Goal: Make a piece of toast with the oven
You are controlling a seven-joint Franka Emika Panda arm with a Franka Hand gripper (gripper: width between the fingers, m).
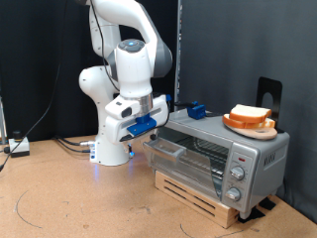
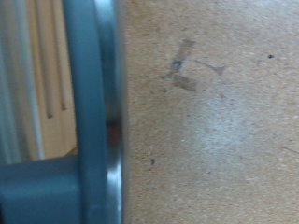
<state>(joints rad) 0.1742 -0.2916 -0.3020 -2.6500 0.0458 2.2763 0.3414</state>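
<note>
We have the oven (image 1: 220, 151) door partly open with our gripper (image 1: 152, 132) at its handle (image 2: 93, 103), grip unclear, and the toast (image 1: 252, 116) unloaded on top.

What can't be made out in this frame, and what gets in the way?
- Gripper: in the exterior view the hand's body hides the fingers at the oven door, so whether it is open or shut is hidden.
- Wrist view: blurred close-up; the grey handle is cut off by the edges.
- Knobs: settings too small to read.
</note>
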